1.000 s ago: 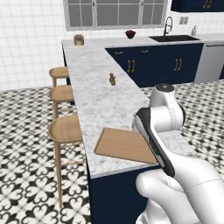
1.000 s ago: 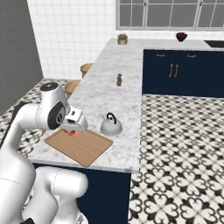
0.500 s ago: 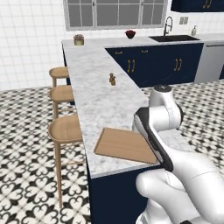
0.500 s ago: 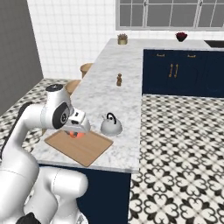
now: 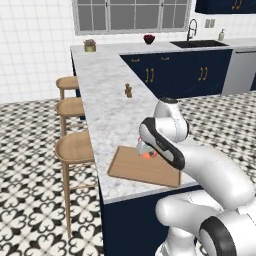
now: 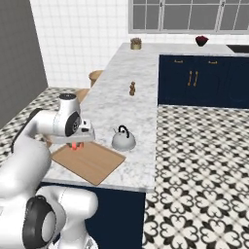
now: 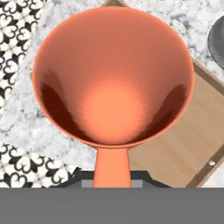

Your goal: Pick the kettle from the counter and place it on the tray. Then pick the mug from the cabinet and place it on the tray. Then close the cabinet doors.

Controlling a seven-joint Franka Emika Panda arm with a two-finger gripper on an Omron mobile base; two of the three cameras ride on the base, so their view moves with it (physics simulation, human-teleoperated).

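Your tool (image 6: 74,144) is clamped narrowly on the orange mug (image 7: 113,74), held just above the wooden tray (image 6: 90,163) on the desk (image 5: 107,107); lower it upright onto bare board, well apart from the kettle (image 6: 123,139).

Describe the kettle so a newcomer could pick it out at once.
Start at the long marbled counter and go to its near end, where the wooden tray lies. The kettle stands on the marble beside the tray, not on it: a squat grey dome with a dark arched handle, unlike the small brown shaker farther along.
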